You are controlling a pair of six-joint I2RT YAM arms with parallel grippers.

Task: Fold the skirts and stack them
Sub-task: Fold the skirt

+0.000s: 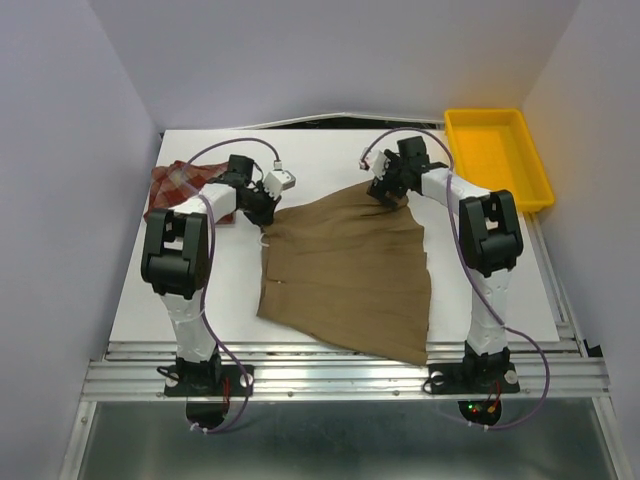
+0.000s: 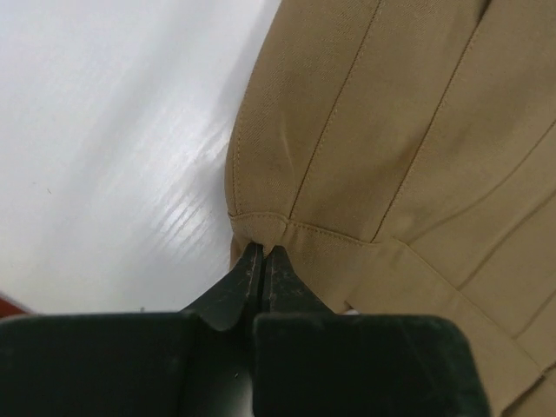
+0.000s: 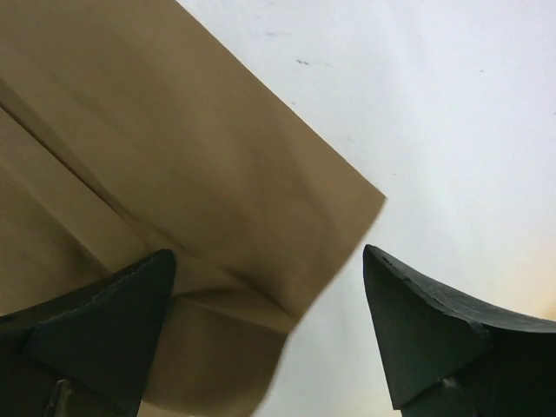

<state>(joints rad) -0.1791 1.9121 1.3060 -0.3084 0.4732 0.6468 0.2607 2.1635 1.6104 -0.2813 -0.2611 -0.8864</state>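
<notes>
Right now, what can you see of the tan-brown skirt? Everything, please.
The tan-brown skirt is plain, woven-looking fabric with stitched panel seams. It flares like a trapezoid and lies spread mostly flat on the white table, its near-right corner reaching the front edge. The left gripper is shut, pinching the far-left corner. The right gripper stands open astride the creased far-right corner.

**Bright, even light; glare up close**

The overhead view is sharp, shadows faint. In the left wrist view the white tabletop (image 2: 113,174) shows streaky glare beside crisp stitching on the tan skirt (image 2: 391,130). The right pincer (image 3: 268,252) looks dark, soft-edged.
</notes>
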